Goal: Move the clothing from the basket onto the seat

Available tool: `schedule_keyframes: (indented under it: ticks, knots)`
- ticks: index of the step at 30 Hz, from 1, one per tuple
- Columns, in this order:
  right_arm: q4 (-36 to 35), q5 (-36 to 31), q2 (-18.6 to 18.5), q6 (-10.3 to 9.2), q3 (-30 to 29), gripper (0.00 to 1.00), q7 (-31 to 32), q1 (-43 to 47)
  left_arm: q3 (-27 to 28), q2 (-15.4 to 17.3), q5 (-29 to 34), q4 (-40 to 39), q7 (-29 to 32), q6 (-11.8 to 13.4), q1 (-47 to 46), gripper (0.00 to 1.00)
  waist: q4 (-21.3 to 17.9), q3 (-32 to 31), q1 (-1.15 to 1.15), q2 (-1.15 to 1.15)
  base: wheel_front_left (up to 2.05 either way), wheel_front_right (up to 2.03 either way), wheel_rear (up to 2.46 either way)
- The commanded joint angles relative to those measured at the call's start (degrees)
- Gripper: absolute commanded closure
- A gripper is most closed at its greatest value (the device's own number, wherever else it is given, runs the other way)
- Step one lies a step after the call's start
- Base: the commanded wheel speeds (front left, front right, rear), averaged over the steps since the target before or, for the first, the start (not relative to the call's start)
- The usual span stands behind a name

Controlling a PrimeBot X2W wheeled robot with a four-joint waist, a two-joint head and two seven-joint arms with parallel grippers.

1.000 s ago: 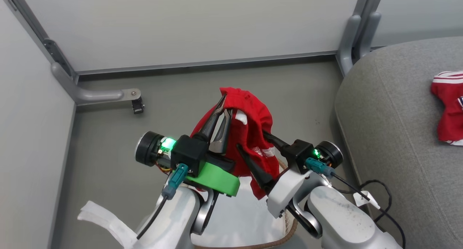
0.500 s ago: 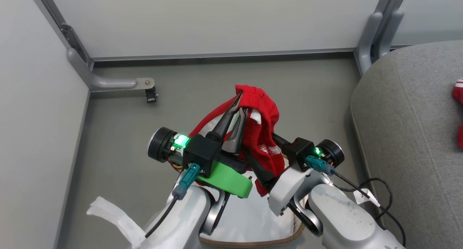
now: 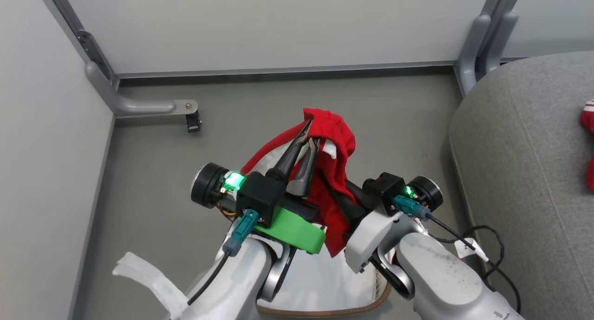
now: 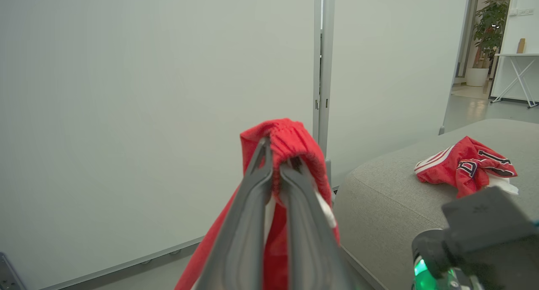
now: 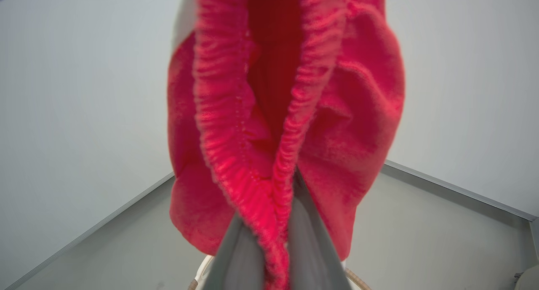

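Holds clothing (image 3: 332,139) aloft over basket (image 3: 376,301), pinched tight in left end effector (image 3: 312,132) and right end effector (image 5: 294,180), with seat (image 3: 519,148) off to the right, nearer the latter.

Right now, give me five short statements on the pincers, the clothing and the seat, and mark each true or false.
1. The left pincer is shut on a red garment. True.
2. The right pincer is open and holds nothing. False: it is shut on the same garment.
3. That garment lies in the basket. False: the pincers hold it up in the air.
4. A second red garment lies on the grey seat. True.
5. The seat is on the robot's left. False: it is on its right.
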Motion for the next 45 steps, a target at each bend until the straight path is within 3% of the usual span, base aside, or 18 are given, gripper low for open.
schedule_keyframes:
  ticks: [1, 11, 12, 13, 14, 15, 28, 45]
  knots:
    - [0.13, 0.30, -0.25, -0.08, 0.10, 1.00, -0.27, -0.31, 0.24, 0.10, 0.34, 0.19, -0.20, 0.24, -0.83, 1.00, -0.14, -0.08, 0.00, 0.00, 0.00, 0.00, 0.00]
    - [-0.76, 0.44, -0.24, -0.08, 0.15, 1.00, -0.27, -0.46, 0.59, 0.10, 0.86, 0.69, -0.20, 0.15, -0.68, 1.00, -1.36, 0.31, 0.00, 0.00, 0.00, 0.00, 0.00]
    - [-0.95, 0.80, -0.24, -0.08, 0.23, 1.00, -0.27, -0.45, 0.63, 0.10, 0.86, 0.74, -0.20, 0.15, -0.70, 0.88, -1.57, 0.38, 0.00, 0.00, 0.00, 0.00, 0.00]
    - [-1.04, 0.83, -0.24, -0.08, 0.33, 1.00, -0.27, -0.53, 0.70, 0.10, 0.98, 0.77, -0.20, 0.24, -0.71, 0.58, -1.80, 0.46, 0.00, 0.00, 0.00, 0.00, 0.00]
    - [-1.00, 1.09, -0.25, -0.08, 0.28, 1.00, -0.27, -0.55, 0.66, 0.11, 0.83, 1.25, -0.19, 0.17, -0.58, 0.11, -2.13, 0.54, 0.00, 0.00, 0.00, 0.00, 0.00]
    - [-1.04, 1.26, -0.26, -0.08, 0.21, 1.00, -0.27, -0.62, 0.72, 0.10, 0.99, 1.18, -0.14, 0.20, -0.69, 0.00, -2.46, 0.61, 0.00, 0.00, 0.00, 0.00, 0.00]
    - [-2.56, 0.68, -0.21, -0.08, -1.27, 1.00, -0.28, -0.92, 1.32, 0.12, 2.13, 2.53, -0.13, -0.39, -1.23, 0.00, -10.49, 1.71, 0.00, 0.00, 0.00, 0.00, 0.00]
    - [-5.79, 3.07, -0.22, -0.08, -1.61, 1.00, -0.28, -0.39, 3.18, 0.15, 4.65, 4.92, -0.13, -2.18, -1.29, 0.00, -29.50, 3.42, 0.00, 0.00, 0.00, 0.00, 0.00]
